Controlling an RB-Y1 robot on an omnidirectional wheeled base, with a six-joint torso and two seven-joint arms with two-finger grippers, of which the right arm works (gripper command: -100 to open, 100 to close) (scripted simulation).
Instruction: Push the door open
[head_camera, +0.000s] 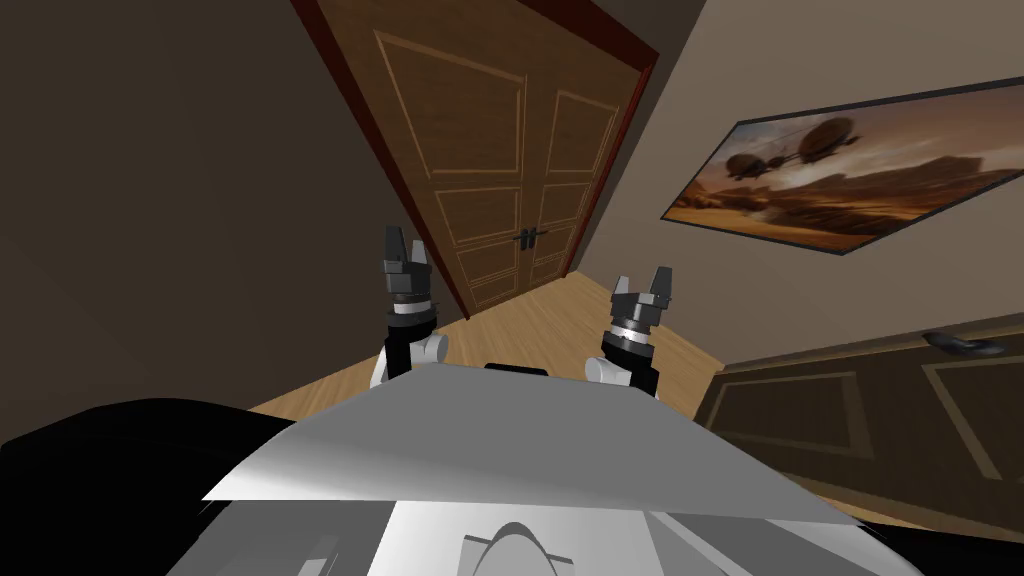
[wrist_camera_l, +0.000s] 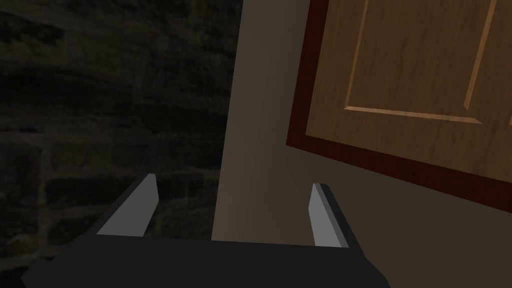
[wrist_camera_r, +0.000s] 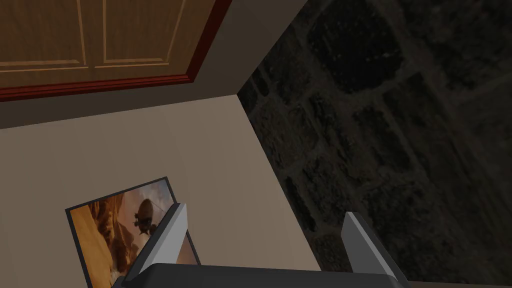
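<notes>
A brown panelled double door (head_camera: 500, 160) in a dark red frame stands ahead at the end of the room, both leaves shut, with a pair of dark handles (head_camera: 528, 238) at the middle seam. My left gripper (head_camera: 407, 252) is raised in front of my chest, some way short of the door, fingers open and empty. My right gripper (head_camera: 644, 283) is held up likewise, open and empty. In the left wrist view the left gripper (wrist_camera_l: 232, 210) points past the upper corner of the door (wrist_camera_l: 415, 75). In the right wrist view the right gripper (wrist_camera_r: 265, 235) points at the wall and ceiling near the door (wrist_camera_r: 100, 35).
Light wooden floor (head_camera: 560, 320) runs from me to the door. A dark wall (head_camera: 150, 200) closes the left side. The right wall carries a framed picture of airships (head_camera: 850, 170). A second dark door with a lever handle (head_camera: 965, 345) stands close on my right.
</notes>
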